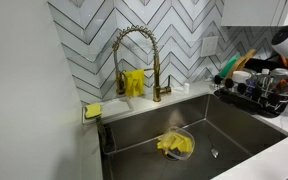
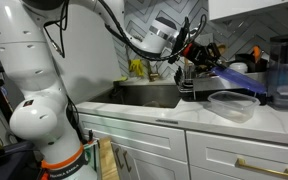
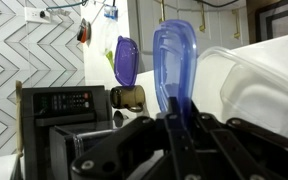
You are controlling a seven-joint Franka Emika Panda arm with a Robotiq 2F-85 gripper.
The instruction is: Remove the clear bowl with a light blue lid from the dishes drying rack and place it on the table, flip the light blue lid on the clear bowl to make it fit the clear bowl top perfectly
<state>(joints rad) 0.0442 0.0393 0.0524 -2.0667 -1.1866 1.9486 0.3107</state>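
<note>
Countertop [image 2: 164, 118]: one clear bowl [image 2: 232, 105]; hand [image 3: 174, 118] pinches one lid [image 3: 174, 58].

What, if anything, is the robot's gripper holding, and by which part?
The gripper is shut on the translucent light blue plastic lid, pinching its lower edge in the wrist view.

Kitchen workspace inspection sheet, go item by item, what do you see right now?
Surface: white counter around a steel sink.
Job's things: clear bowl on the counter, out of the rack; blue lid upright in the jaws.
Clutter: yellow gloves in the sink; sponge; rack crowded.
Jaws: shut on the lid.
Cables: black cable along the arm.
Surroundings: chevron tiles, gold faucet, white cabinets.
</note>
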